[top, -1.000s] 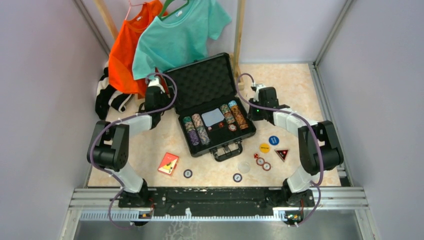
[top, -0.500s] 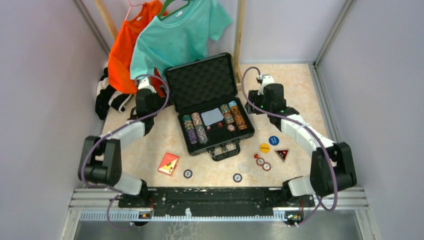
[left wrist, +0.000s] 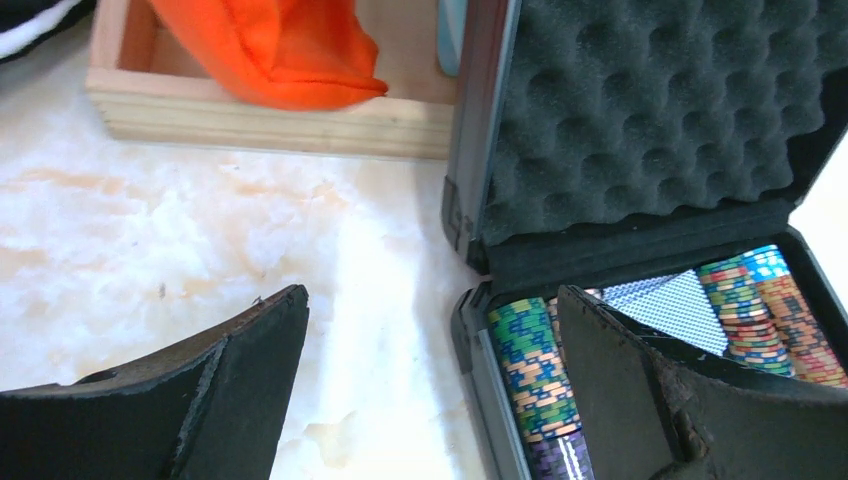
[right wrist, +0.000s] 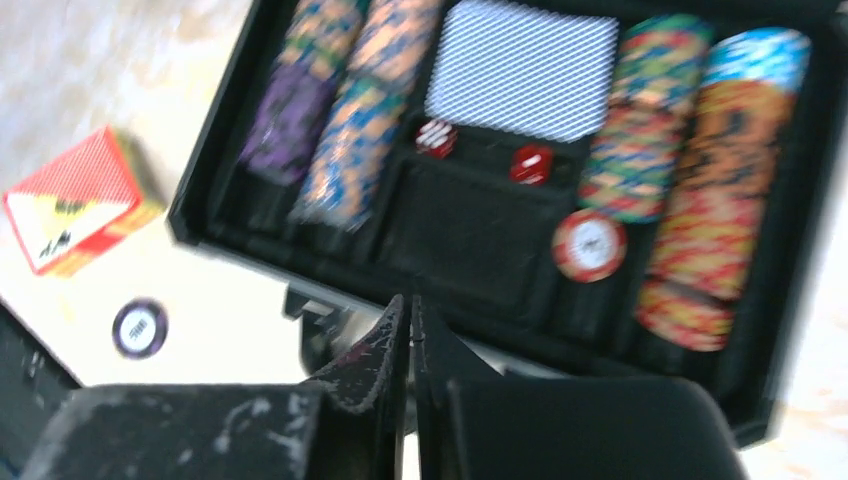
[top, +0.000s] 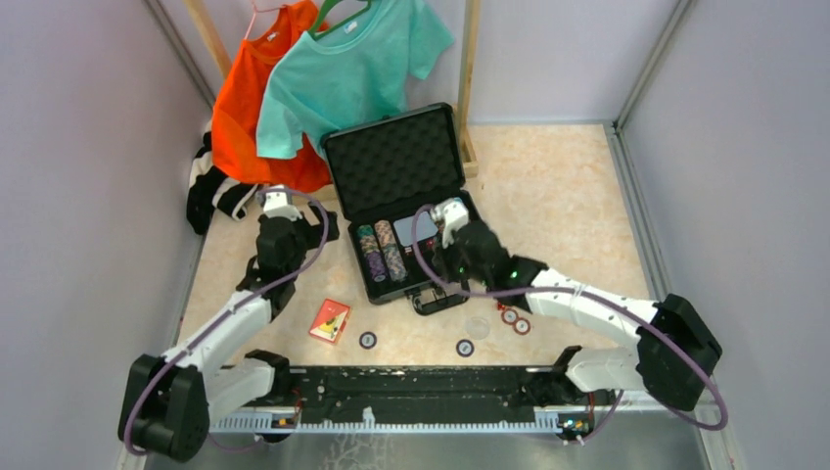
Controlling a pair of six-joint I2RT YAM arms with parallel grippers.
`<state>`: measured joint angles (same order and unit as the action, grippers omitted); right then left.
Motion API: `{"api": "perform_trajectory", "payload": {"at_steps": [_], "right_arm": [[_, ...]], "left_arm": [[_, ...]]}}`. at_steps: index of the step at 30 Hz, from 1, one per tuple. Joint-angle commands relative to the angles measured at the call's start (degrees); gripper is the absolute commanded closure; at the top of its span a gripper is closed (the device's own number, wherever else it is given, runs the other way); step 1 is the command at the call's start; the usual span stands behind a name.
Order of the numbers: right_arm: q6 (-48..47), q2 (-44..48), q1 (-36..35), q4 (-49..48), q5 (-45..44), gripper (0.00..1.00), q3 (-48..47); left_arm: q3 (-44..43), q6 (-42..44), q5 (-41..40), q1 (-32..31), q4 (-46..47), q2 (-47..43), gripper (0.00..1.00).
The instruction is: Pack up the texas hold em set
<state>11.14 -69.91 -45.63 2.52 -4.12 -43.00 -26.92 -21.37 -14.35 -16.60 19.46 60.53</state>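
The black briefcase [top: 364, 262] lies open mid-table, its foam lid [top: 391, 162] upright. Rows of poker chips [right wrist: 345, 130], a blue card deck [right wrist: 520, 68], two red dice [right wrist: 436, 138] and a loose red chip [right wrist: 590, 245] sit inside. The red-orange card box [top: 330, 320] and single chips [top: 367, 340] [top: 465, 348] [top: 516, 321] lie on the table in front. My right gripper [right wrist: 410, 300] hovers over the case's front edge, shut and empty. My left gripper [left wrist: 432, 295] stands wide open beside the case's left wall, holding nothing. The round buttons are hidden under my right arm.
An orange shirt [top: 250, 108] and a teal shirt [top: 347, 69] hang on a wooden rack whose base [left wrist: 260, 120] lies just behind my left gripper. A black-and-white cloth [top: 210, 191] is heaped at the far left. Grey walls close in both sides.
My right arm swung left from beside the case to above its front right part. My left arm drew back toward me, staying open left of the case.
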Motion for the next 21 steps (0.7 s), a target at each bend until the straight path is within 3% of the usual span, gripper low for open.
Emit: {"api": "perform_trajectory", "payload": {"at_steps": [1, 9, 21], "right_arm": [[3.5, 1.5, -10.1, -4.0, -7.5, 0.98, 4.3], [5.9, -8.3, -18.6, -9.8, -9.0, 1.0, 3.8], [5.2, -22.6, -19.4, -11.5, -10.5, 1.0, -5.1]], "left_arm": [[1.8, 1.0, -4.1, -0.3, -4.9, -4.5, 0.01], [4.5, 0.7, -2.0, -0.3, -6.5, -6.1, 0.01], [6.3, 0.1, -0.4, -0.3, -8.9, -10.0, 0.01]]}}
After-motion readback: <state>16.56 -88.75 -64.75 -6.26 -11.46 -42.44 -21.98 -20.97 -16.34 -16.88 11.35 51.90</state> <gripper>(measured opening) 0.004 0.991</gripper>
